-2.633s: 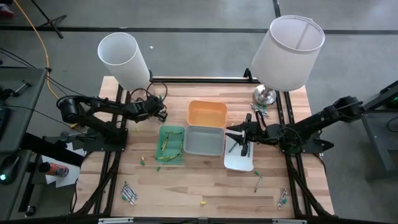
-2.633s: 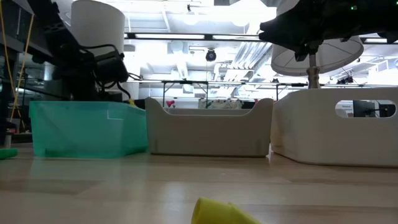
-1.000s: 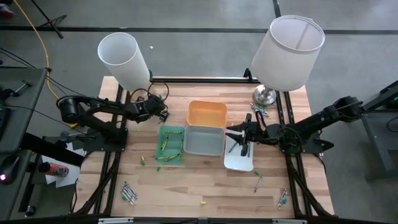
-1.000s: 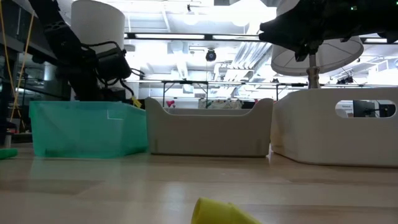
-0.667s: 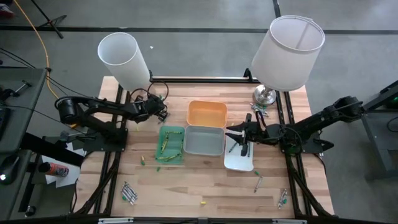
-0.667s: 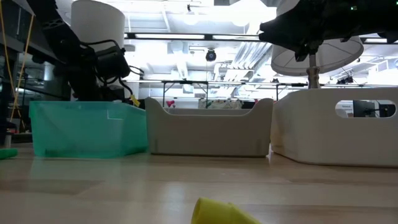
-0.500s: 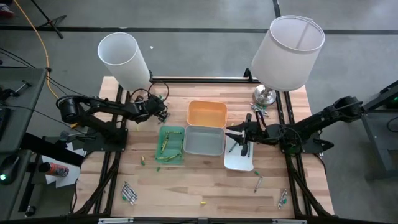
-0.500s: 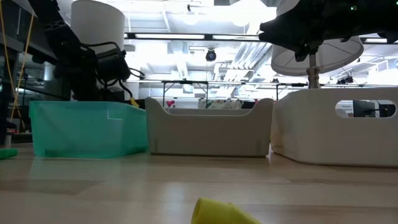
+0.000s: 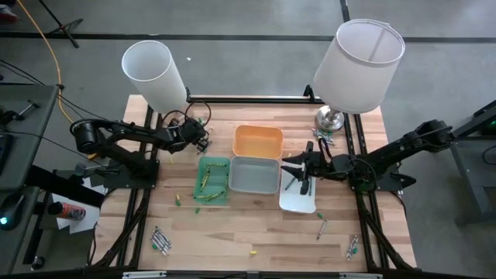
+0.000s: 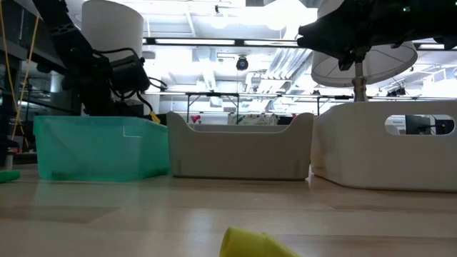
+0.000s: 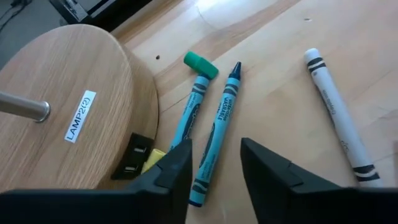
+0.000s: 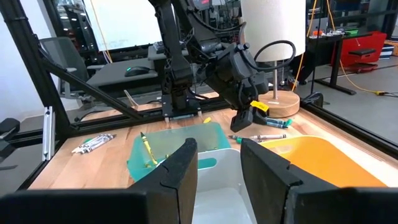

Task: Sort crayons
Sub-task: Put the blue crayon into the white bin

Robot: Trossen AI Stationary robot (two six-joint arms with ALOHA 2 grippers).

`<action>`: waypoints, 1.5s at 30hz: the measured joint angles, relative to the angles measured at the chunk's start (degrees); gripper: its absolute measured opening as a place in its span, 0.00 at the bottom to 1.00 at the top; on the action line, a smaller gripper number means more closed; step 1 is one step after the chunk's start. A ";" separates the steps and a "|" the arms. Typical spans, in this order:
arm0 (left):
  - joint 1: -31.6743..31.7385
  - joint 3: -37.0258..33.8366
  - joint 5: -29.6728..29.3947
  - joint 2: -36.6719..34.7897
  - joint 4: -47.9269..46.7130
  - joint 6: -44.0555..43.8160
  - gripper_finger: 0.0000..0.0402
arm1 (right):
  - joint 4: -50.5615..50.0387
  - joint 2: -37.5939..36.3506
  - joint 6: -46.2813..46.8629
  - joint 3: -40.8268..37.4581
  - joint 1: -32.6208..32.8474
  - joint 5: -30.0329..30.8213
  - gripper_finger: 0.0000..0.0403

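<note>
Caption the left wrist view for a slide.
Open left gripper poised over a dark teal crayon beside the wooden lamp base.

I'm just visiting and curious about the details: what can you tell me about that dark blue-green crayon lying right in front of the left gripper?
The dark teal crayon is a thin stick in a blue-green paper wrapper with black bands and printed lettering, its pointed tip bare. It lies flat on the wooden table, between the open fingers of the left gripper, which do not grip it. A teal crayon with a blunt green end lies close alongside; whether they touch is unclear. A lamp's round wooden base sits nearby.
</note>
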 joint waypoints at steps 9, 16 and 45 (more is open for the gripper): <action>3.25 0.00 4.60 -0.04 -0.01 2.59 0.38 | 0.00 -0.02 0.00 0.00 0.00 0.04 0.29; 5.19 0.04 8.44 -0.11 0.05 2.30 0.37 | 0.00 -0.02 0.00 0.00 0.00 0.08 0.29; 3.97 -0.28 10.88 -4.66 -6.80 6.81 0.00 | -0.05 -0.02 -0.17 0.00 0.00 0.31 0.29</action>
